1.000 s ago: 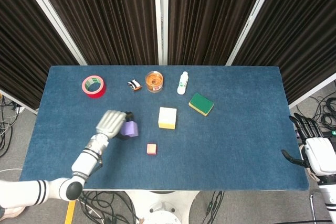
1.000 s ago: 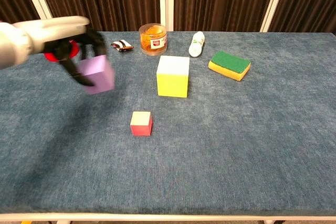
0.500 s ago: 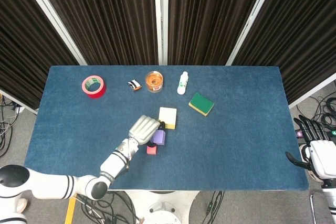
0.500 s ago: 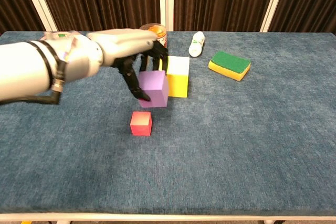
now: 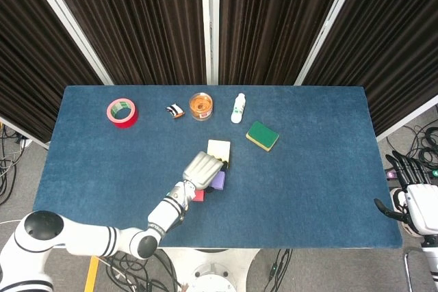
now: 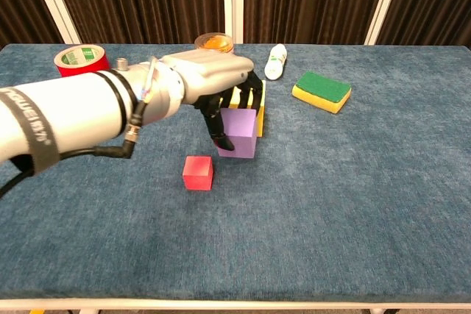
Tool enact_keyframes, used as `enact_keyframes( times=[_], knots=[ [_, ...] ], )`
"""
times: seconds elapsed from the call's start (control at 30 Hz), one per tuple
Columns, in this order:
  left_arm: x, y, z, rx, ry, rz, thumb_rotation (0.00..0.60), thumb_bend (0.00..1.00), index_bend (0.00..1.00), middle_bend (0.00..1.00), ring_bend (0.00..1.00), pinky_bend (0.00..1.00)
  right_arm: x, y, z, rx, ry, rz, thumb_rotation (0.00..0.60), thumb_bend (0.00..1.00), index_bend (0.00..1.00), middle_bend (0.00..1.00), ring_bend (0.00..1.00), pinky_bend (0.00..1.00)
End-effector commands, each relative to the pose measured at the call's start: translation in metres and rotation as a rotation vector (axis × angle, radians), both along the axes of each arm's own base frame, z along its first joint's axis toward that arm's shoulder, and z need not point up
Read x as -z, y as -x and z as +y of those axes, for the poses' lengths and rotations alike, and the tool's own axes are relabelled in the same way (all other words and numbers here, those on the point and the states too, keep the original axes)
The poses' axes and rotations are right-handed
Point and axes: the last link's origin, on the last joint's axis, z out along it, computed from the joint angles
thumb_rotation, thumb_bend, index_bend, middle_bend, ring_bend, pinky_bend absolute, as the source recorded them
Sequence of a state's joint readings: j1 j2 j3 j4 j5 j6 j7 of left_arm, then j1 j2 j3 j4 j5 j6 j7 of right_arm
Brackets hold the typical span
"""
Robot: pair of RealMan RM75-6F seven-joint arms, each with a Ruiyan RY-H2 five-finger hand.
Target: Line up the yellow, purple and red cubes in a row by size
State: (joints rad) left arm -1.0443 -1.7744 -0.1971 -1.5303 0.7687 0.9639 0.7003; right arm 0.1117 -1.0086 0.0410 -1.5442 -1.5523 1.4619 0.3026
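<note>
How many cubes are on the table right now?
3. The purple cube is in the left hand, directly in front of the yellow cube, which is mostly hidden; the red cube sits front-left.

Left hand (image 6: 213, 82) is holding the mid-size cube (image 6: 240, 134) near the centre of the table (image 6: 368, 204). Large cube (image 6: 259, 112) is standing just behind it, at 12 o'clock. Small cube (image 6: 198, 172) is lying near, at 8 o'clock. Sponge (image 6: 321, 90) is sitting at 2 o'clock of the large cube. Bottle (image 6: 275, 61), jar (image 5: 201, 105), packet (image 5: 176, 110) and tape roll (image 6: 81, 60) are lining the far side, 1 through 10 o'clock.
</note>
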Motion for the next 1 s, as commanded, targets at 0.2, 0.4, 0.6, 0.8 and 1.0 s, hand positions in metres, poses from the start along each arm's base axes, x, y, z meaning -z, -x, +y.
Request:
enact_keyframes(
  times=[0.2, 0.4, 0.6, 0.8, 1.0],
  knots=[
    [0.010, -0.006, -0.003, 0.025, -0.014, 0.031, 0.600, 0.19, 0.43, 0.47, 0.49, 0.70, -0.003, 0.001, 0.002, 0.005, 0.006, 0.002, 0.600, 0.15, 0.00, 0.02, 0.00, 0.00],
    [0.012, -0.006, -0.005, 0.034, -0.021, 0.051, 0.600, 0.16, 0.38, 0.40, 0.43, 0.67, -0.003, 0.001, 0.002, 0.004, 0.005, 0.001, 0.600, 0.15, 0.00, 0.02, 0.00, 0.00],
    [-0.010, -0.005, -0.008, 0.029, -0.056, -0.003, 0.600, 0.14, 0.34, 0.35, 0.41, 0.64, -0.003, 0.000, 0.003, -0.006, -0.001, 0.007, 0.600, 0.16, 0.00, 0.02, 0.00, 0.00],
    [-0.072, 0.022, -0.003, -0.030, -0.201, -0.116, 0.600, 0.14, 0.34, 0.34, 0.41, 0.64, 0.002, -0.015, -0.006, -0.089, -0.073, 0.044, 0.600, 0.16, 0.00, 0.02, 0.00, 0.00],
    [-0.127, 0.080, -0.003, -0.119, -0.390, -0.144, 0.600, 0.14, 0.34, 0.34, 0.40, 0.62, 0.017, -0.048, -0.029, -0.258, -0.191, 0.094, 0.600, 0.17, 0.00, 0.02, 0.00, 0.00]
  ],
)
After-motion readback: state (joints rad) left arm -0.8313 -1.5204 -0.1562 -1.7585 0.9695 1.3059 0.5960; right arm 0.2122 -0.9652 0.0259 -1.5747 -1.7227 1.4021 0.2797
